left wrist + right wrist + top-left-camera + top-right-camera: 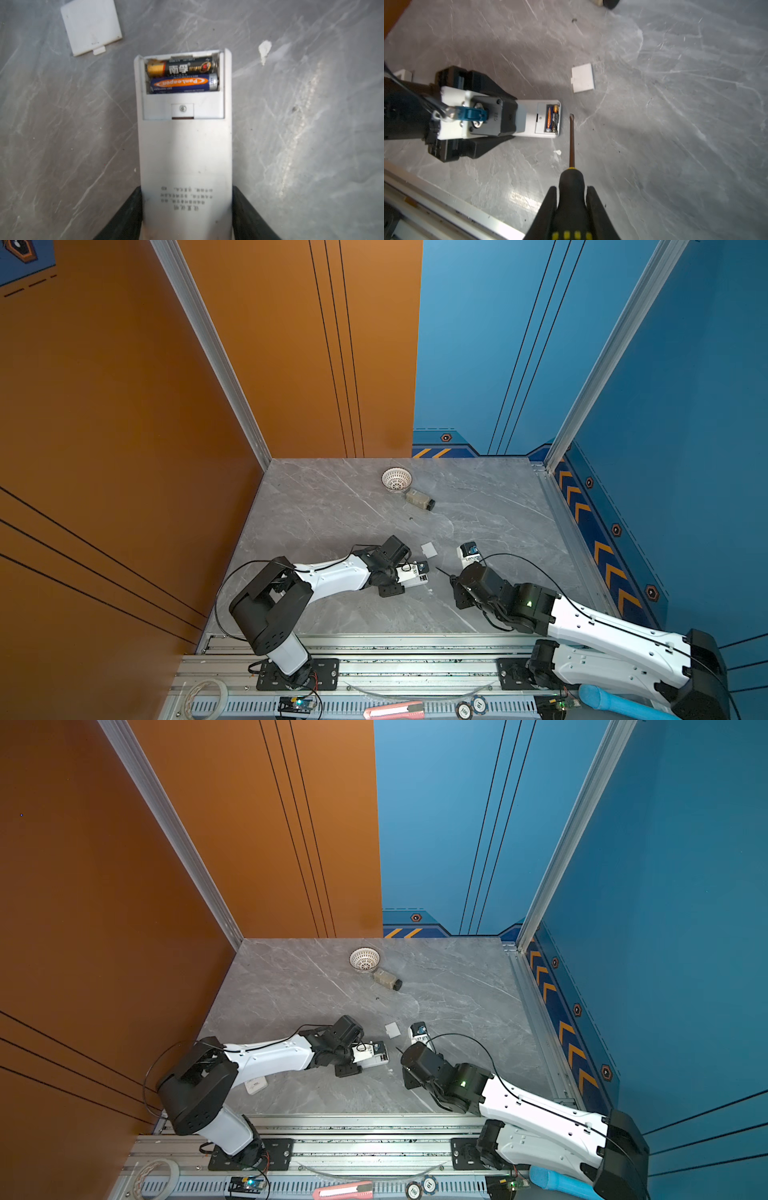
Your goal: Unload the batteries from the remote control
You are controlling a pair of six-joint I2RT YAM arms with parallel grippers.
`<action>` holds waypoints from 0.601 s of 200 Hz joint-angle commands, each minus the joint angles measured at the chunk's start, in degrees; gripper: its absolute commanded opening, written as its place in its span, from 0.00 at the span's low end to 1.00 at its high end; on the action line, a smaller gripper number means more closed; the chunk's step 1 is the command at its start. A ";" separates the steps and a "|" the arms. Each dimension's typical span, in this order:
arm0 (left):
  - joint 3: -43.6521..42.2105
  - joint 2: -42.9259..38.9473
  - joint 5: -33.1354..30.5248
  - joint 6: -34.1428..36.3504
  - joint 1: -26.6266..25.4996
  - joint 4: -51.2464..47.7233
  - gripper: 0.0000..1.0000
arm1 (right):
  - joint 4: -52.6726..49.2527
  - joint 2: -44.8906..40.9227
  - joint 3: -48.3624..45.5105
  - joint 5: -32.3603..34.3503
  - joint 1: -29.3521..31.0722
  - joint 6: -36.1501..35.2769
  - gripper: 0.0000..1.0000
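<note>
- The remote control (185, 145) lies with its back side up on the grey marble desk (332, 510), a little below the middle of the frame in both top views.
- The left end effector (187, 188) has hold of it. Its two black fingers (133, 207) press on the two long sides of the body, so the jaws stand apart by the width of the remote control.
- The battery compartment at the free end of the remote control is uncovered.
- The batteries (182, 75) are both inside it, side by side and lying across the body. A black and gold battery (187, 67) is nearer to the end, and a blue battery with an orange oval (182, 83) is next to it.
- The white cover (429, 549) lies flat on the desk, near the remote control but apart from it, to its upper right in a top view.
- The right end effector (572, 188) is almost closed and grips the black handle of a screwdriver (572, 141). The flat tip of the shaft is just beside the open end of the remote control and does not touch it.
- Higher in the frame, at the back of the desk, a white basket (397, 480) stands, and a small jar (419, 499) lies on its side just beside it.
</note>
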 commanded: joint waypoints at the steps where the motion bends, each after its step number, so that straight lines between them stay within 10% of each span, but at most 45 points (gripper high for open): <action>1: -2.74 1.05 -5.84 -0.43 -1.22 -0.54 0.00 | -7.44 3.46 5.20 -13.27 -3.53 -7.25 0.00; 120: -3.66 0.93 -6.19 0.62 -2.24 0.09 0.00 | -13.58 12.85 15.75 -15.72 -6.15 -14.80 0.00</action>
